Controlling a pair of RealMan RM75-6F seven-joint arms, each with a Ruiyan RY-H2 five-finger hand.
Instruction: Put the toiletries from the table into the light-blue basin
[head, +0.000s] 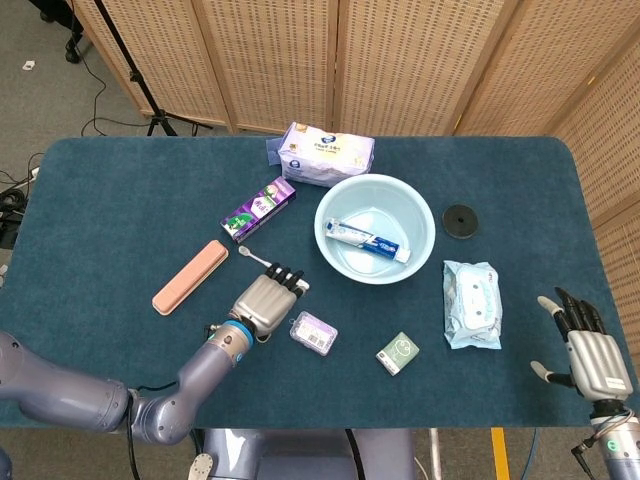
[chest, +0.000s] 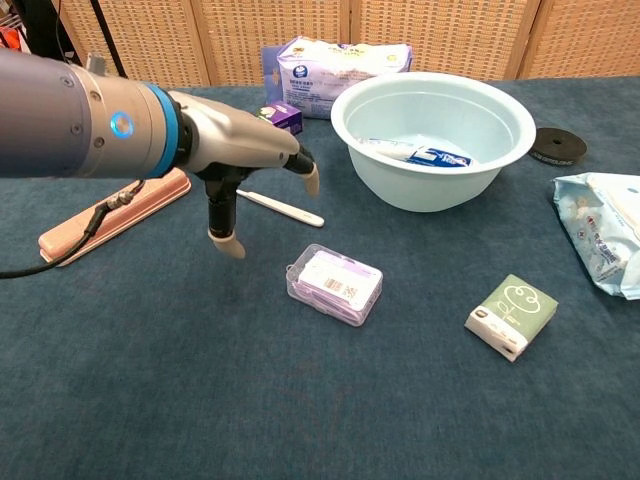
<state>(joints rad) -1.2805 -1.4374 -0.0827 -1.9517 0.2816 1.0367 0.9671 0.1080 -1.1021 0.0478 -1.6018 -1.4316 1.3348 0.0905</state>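
The light-blue basin (head: 424, 212) (chest: 445, 190) stands at mid-table with a toothpaste tube (head: 367, 238) (chest: 415, 154) lying inside. My left hand (head: 264, 300) (chest: 238, 160) hovers empty, fingers apart and pointing down, just left of a clear purple-labelled box (head: 314, 332) (chest: 334, 283) and over the near end of a white toothbrush (head: 257, 260) (chest: 286, 208). A pink case (head: 190, 276) (chest: 108, 216), a purple toothpaste carton (head: 258, 208) (chest: 284, 116), a small green box (head: 397, 353) (chest: 511, 315) and a wipes pack (head: 471, 302) (chest: 606, 240) lie on the table. My right hand (head: 586, 346) is open at the lower right.
A tissue pack (head: 322, 153) (chest: 336, 64) lies behind the basin at the table's far side. A black disc (head: 460, 220) (chest: 558, 145) sits to the right of the basin. Wicker screens stand behind the table.
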